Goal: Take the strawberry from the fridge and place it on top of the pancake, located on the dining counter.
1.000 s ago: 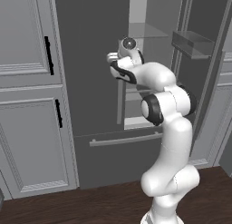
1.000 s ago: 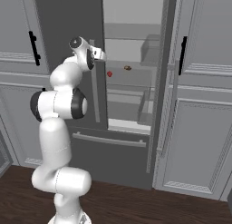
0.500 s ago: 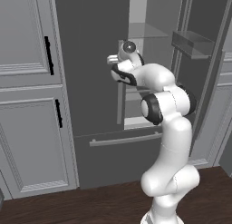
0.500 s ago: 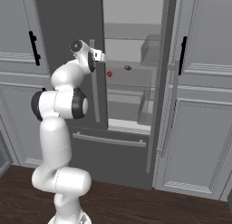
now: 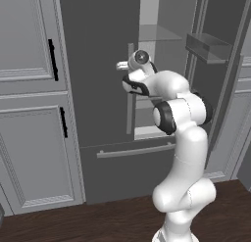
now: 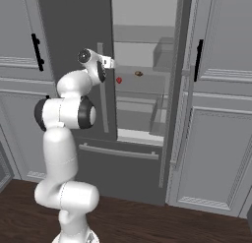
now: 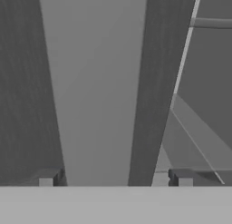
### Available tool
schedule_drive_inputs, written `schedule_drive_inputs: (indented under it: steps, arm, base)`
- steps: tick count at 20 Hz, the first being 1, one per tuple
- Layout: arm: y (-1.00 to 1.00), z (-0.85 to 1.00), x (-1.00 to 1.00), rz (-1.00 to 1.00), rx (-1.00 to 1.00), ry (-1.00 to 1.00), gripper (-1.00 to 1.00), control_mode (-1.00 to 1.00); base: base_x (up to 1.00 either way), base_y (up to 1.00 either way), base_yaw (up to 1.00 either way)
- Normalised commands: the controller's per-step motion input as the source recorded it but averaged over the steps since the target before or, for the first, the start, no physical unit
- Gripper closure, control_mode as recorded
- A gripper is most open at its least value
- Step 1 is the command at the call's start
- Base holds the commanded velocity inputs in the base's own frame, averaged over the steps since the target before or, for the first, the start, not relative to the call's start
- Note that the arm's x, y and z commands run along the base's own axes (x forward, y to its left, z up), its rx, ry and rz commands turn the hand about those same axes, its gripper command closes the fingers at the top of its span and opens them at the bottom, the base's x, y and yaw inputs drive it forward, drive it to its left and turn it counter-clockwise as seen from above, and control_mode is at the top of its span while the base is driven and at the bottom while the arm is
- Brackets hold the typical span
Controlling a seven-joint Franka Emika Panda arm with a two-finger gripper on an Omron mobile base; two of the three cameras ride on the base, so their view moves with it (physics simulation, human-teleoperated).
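To the left of the gripper (image 7: pixel 113 180) stands the fridge's (image 5: pixel 98 89) shut dark door, with light grey panelled cabinets (image 5: pixel 24 113) beyond it carrying two black handles (image 5: pixel 51 60) in the left base view. Straight ahead of the fingertips (image 7: pixel 47 177), the long grey bar handle (image 7: pixel 97 91) runs between them; the jaws stand wide on either side of it, and whether the pads touch it cannot be told. Just right of the handle lies the door's free edge, then the gap into the pale shelved interior, where the room for moving is narrow between this edge and the open right door (image 6: pixel 172 89).

One strawberry (image 6: pixel 119 80) sits on a shelf inside, just beyond and right of the hand, near a single small brownish item (image 6: pixel 139 74) farther right. Clear door bins hang on the open door.

The arm (image 5: pixel 181 138) rises from its base, elbow bent at mid height, forearm reaching up and forward, with the wrist level at the handle.
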Motion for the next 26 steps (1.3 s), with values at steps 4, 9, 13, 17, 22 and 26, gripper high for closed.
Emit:
schedule_drive_inputs:
  steps: [4,9,13,17,22,26]
  arm:
    - [0.01,0.00,-0.02,-0.01,0.00,0.00,1.00,-1.00]
    - [0.12,0.00,-0.43,-0.11,0.00,0.00,1.00,-1.00]
    - [0.15,0.00,-0.79,-0.18,0.00,0.00,1.00,-1.00]
    - [0.22,0.00,-0.84,-0.25,0.00,0.00,1.00,-1.00]
    - [0.31,0.00,-0.78,-0.31,0.00,0.00,1.00,-1.00]
    - [0.32,0.00,-0.81,-0.26,0.00,0.00,1.00,-1.00]
  base:
    - [0.00,0.00,0.00]
    - [0.00,0.00,0.00]
    - [0.00,0.00,0.00]
    - [0.00,0.00,0.00]
    - [0.00,0.00,0.00]
    - [0.00,0.00,0.00]
